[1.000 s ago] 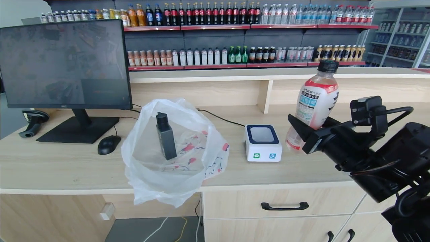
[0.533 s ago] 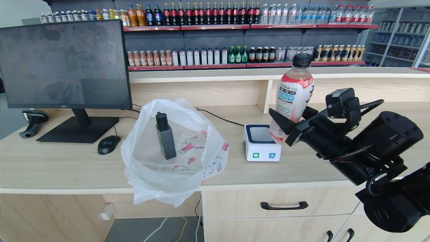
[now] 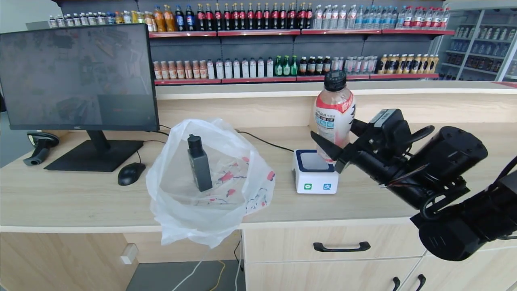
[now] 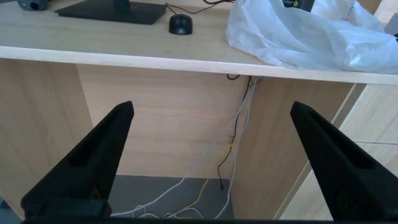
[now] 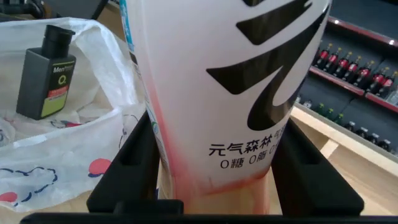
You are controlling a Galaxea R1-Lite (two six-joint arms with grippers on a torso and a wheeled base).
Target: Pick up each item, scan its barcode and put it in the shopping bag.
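One second on, the right gripper [image 3: 334, 135], clenched around the drink bottle [image 3: 334, 109], now holds it over the scanner [image 3: 315, 178], barcode read apparently next.

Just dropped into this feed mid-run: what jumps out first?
The right gripper holds a pink-labelled drink bottle upright over the white scanner box near the middle of the counter. To the robot's left of it, a translucent shopping bag stands open with a dark grey bottle upright inside. Behind, shelves of drinks line the wall.
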